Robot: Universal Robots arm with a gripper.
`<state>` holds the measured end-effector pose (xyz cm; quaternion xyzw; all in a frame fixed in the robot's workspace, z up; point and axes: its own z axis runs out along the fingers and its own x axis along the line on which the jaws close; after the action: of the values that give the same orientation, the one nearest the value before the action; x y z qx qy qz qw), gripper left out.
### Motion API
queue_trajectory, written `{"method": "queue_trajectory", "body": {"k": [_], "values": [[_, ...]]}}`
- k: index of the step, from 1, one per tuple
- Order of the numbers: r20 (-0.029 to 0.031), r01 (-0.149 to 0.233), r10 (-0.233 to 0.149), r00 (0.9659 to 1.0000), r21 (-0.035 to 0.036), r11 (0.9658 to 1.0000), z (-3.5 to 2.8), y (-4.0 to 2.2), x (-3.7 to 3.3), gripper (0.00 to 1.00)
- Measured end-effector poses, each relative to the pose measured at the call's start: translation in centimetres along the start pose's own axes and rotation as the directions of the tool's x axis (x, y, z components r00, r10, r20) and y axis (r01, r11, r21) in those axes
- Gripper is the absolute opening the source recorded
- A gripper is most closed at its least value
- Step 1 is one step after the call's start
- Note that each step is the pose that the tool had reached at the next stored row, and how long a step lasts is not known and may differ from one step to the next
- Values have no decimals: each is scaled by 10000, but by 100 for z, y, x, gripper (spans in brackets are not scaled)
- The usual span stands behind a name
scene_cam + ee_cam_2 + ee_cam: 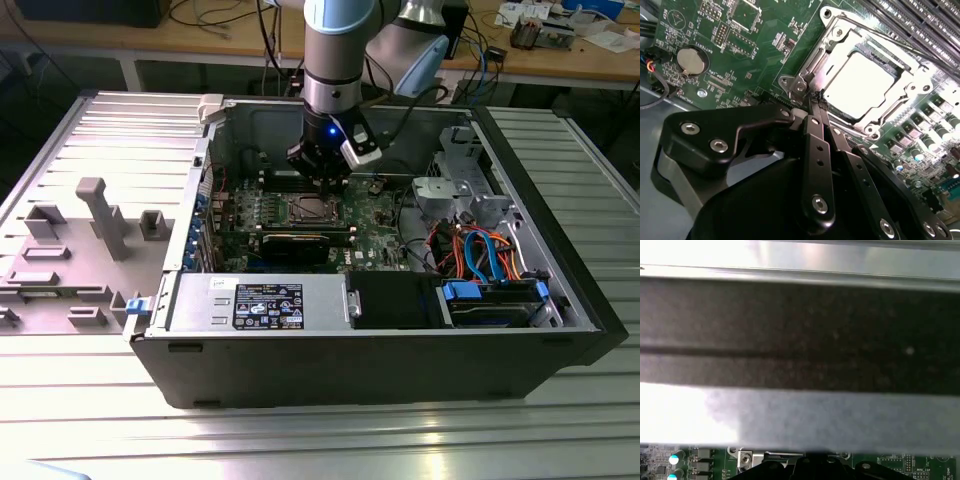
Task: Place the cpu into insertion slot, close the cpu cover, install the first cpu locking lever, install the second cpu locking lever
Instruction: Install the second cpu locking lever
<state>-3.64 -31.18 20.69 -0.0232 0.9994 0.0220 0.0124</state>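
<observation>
In the exterior view, the open black computer case (400,300) lies on its side on the ribbed grey metal bench (560,440), near the bench's middle. The grey and light-blue robot arm (338,60) reaches straight down into the case, and its black gripper (322,172) hangs just over the green circuit board (380,240), at the far edge of the square silver-rimmed insertion slot (310,208). I judge that the case lies flat so that the arm can come at the board from above.

In the second wrist view, the small flat square cpu with its bright silver-grey top (861,84) sits already inside the insertion slot (900,67), level with the board. The thin square silver metal cpu cover (842,55) lies folded down around it — the chip shows through the cut-out middle. The gripper (816,100) has its black fingers (815,125) pressed together into one narrow tip, and this tip touches, or nearly touches, the metal parts at the corner of the slot beside the cover. Whether something thin is pinched between them I cannot tell. A closed tip probably serves here to push or hook a thin lever rather than to carry something. A round silver coin battery (692,60) sits well apart on the board.

In the first wrist view, a broad dark band and a pale grey band cross close before the camera; under them a strip of the green circuit board (910,465) appears — with the black top of the gripper (810,471) at its edge.
</observation>
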Motion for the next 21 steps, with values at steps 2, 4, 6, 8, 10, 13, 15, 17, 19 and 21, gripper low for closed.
{"method": "queue_trajectory", "body": {"k": [2, 4, 6, 8, 10, 13, 15, 17, 19, 21], "values": [[1, 0, 0, 10000, 0, 10000, -20, 1, -1, 11], [2, 1, -1, 10000, 13, 10000, -57, -1, -1, 11], [0, 2, -2, 10000, 23, 10000, -59, -9, -1, 11], [0, 2, -2, 10000, 28, 10000, -57, -36, 0, 11], [0, 1, -1, 10000, 35, 10000, -58, -70, 2, 11], [0, 1, -1, 10000, 40, 10000, -60, -128, 4, 11], [0, 0, 0, 10000, 39, 10000, -60, -133, 5, 11], [-2, 1, -1, 10000, 43, 10000, -72, -136, 5, 11], [-1, 1, -1, 10000, 42, 10000, -102, -135, 4, 11], [-1, 2, -2, 10000, 41, 10000, -134, -136, 3, 11]]}}
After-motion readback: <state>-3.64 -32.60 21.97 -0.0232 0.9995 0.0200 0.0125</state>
